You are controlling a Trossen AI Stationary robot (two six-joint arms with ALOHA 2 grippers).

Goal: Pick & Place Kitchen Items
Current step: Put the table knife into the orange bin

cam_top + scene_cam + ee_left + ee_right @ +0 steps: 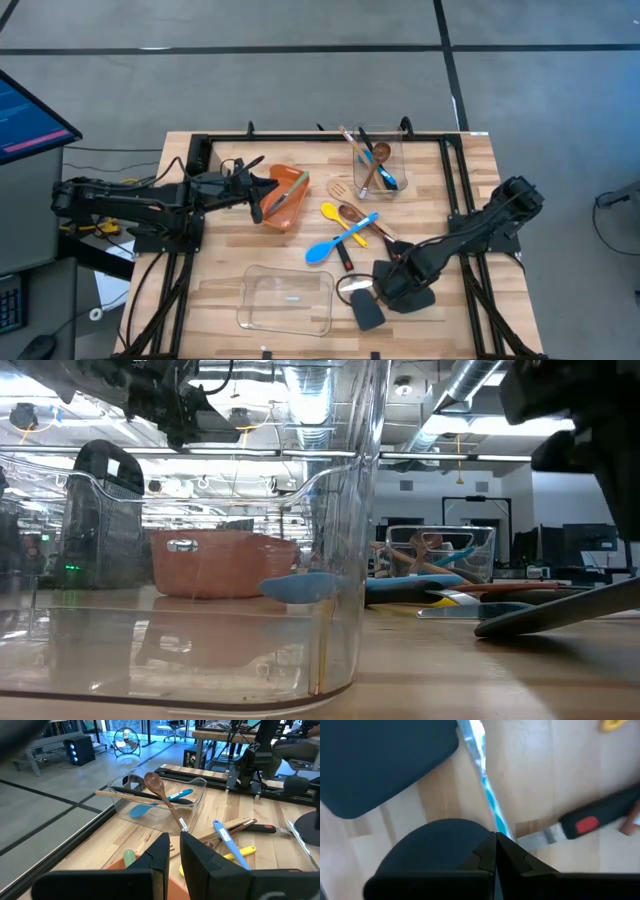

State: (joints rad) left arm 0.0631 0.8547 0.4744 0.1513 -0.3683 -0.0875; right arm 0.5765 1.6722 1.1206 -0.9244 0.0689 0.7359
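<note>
On your left, the left end effector (262,188) hovers over the orange bin (284,197), which sits on the wooden surface (220,270). Its fingers (200,857) stand close together with only a narrow gap, and nothing shows between them; I judge it empty. A green-tipped item (129,856) lies in the bin just under it.

Toward the middle, a blue spoon (338,241), a yellow spoon (343,220) and a wooden spoon (360,220) lie crossed in a loose pile, with a slotted wooden turner (341,190) just beside them. The tall clear container (379,157) behind the pile already holds several utensils. The wide clear container (286,300) at the near edge looks almost empty.

On your right, the right end effector (390,280) is a little above the surface, jaws fully closed, over a black spatula (367,310) and a slim metal-and-dark-handled tool (592,820). In the right wrist view a thin bluish strip (485,785) runs up to the closed tips, but you cannot tell from this whether it is pinched or merely beneath them.

The risk here: if the closed tips only barely hold that slim piece, lifting could leave it behind or flick it. Because the neighbours lie so near, a sideways drag could push the spatula toward the edge.
</note>
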